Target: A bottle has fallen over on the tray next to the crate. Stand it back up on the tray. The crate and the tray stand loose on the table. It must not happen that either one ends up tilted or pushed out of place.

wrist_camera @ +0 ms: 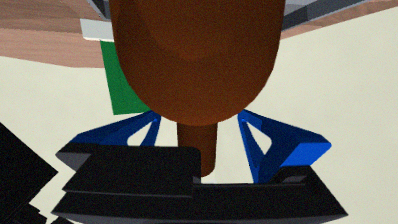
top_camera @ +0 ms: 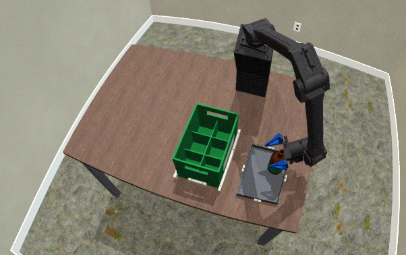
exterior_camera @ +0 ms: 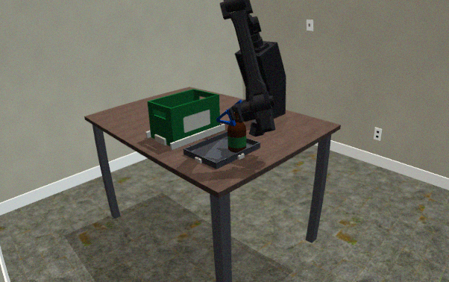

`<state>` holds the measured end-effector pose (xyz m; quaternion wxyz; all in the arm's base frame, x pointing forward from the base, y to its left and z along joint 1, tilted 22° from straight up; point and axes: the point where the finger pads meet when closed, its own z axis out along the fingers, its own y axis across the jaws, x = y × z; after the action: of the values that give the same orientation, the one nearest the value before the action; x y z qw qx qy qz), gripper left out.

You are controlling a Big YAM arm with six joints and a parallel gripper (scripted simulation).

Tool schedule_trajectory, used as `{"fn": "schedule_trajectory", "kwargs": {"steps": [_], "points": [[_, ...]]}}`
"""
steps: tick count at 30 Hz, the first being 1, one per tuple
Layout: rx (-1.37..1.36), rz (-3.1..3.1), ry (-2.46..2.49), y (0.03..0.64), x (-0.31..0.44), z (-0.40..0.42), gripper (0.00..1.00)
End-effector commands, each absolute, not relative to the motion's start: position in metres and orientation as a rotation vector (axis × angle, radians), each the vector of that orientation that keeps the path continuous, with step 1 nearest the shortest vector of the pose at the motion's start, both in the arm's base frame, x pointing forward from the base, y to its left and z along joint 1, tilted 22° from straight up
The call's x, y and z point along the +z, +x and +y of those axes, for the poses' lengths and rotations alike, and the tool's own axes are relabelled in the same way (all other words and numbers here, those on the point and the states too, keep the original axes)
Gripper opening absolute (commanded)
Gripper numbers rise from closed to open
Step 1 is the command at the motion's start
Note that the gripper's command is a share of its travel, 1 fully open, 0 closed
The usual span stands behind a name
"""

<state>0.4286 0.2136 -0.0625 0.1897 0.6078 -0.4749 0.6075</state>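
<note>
Green crate [top_camera: 196, 168] [exterior_camera: 160, 124] [wrist_camera: 111, 80], divided inside, on table [top_camera: 138, 108] [exterior_camera: 130, 143] [wrist_camera: 45, 50], white strips along its base. Right of it, gray tray [top_camera: 257, 197] [exterior_camera: 201, 158]. Brown bottle [top_camera: 275, 160] [exterior_camera: 237, 135] [wrist_camera: 197, 60], green label, upright on tray, near edge farther from crate. Gripper [top_camera: 277, 152] [exterior_camera: 231, 113] [wrist_camera: 199, 112] open wide, blue fingers [top_camera: 276, 139] [exterior_camera: 227, 121] either side of bottle, nothing gripped. Black arm [top_camera: 314, 118] [exterior_camera: 250, 56] reaches in from far right.

Black arm [top_camera: 314, 121] [exterior_camera: 249, 52] — chunky joints, long flat-sided links — on a black box-shaped base [top_camera: 252, 79] [exterior_camera: 277, 80]; 2 blue fingers [top_camera: 277, 165] [exterior_camera: 227, 118], pointed, with triangular openings.
</note>
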Motion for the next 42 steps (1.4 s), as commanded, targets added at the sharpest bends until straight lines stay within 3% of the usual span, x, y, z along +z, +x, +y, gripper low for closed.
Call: {"fn": "schedule_trajectory", "kwargs": {"steps": [1,42], "points": [[1.701,-1.325,1.708,0.430,-0.071,0.211,1.00],[1.717,-1.344,1.712,0.423,-0.042,0.217,1.00]]}}
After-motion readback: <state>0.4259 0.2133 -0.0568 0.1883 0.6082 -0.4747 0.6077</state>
